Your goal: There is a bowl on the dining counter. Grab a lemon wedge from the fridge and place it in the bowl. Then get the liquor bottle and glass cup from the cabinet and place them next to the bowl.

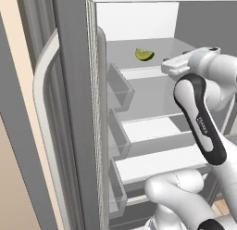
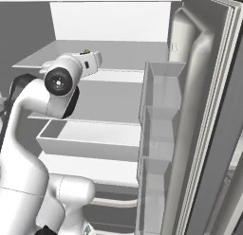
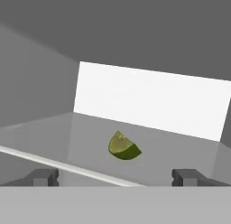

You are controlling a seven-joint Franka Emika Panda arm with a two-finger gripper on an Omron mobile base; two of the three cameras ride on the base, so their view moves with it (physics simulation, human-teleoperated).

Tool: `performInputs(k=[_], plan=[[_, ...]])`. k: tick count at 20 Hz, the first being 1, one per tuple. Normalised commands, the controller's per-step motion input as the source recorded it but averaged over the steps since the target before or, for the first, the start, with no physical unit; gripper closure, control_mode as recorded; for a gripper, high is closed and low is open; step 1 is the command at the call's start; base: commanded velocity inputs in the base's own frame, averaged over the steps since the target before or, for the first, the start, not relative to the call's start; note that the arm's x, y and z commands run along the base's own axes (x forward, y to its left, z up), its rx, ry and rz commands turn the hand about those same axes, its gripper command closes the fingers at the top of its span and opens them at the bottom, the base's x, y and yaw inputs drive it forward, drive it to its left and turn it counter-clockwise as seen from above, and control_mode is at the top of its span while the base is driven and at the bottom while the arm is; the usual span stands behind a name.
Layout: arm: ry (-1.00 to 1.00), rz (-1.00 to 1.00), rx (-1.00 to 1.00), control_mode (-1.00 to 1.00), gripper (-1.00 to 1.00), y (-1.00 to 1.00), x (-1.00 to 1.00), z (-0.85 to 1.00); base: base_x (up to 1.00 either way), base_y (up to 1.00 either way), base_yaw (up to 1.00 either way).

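The fridge (image 1: pixel 74 108) stands with its doors swung wide so the arm can reach straight into the white-grey interior. The lemon wedge (image 3: pixel 123 147) lies on the top shelf (image 1: pixel 125 50), peel down, well back from the shelf's front edge. In the hand view it sits at about twelve o'clock from the gripper (image 3: pixel 115 177), centred between the two fingertips (image 3: pixel 45 176) and still apart from them. The jaws are spread to full width, holding nothing, which suits an approach that will straddle the wedge. In the left base view the wedge (image 1: pixel 144 54) lies at ten o'clock from the wrist. Clear door bins (image 2: pixel 159 94) line the open right door, and lower shelves step down beneath.
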Motion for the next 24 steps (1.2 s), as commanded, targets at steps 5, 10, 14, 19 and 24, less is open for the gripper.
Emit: performInputs(k=[5, 10, 14, 19, 24], plan=[[0.14, 0.09, 0.11, -1.0, -1.0, -0.23, 0.26, 0.0, 0.0, 0.0, 0.0], [0.1, 0.05, 0.1, -1.0, -1.0, -0.14, 0.27, 0.01, 0.0, 0.0, 0.0], [0.07, 0.01, 0.0, -1.0, -1.0, 0.0, 0.19, 0.0, 0.0, 0.0, 0.0], [0.07, 0.0, 0.0, -1.0, -1.0, 0.0, 0.13, 0.0, 0.0, 0.0, 0.0], [0.1, 0.0, 0.0, -1.0, -1.0, 0.0, 0.4, 0.0, 0.0, 0.0, 0.0]])
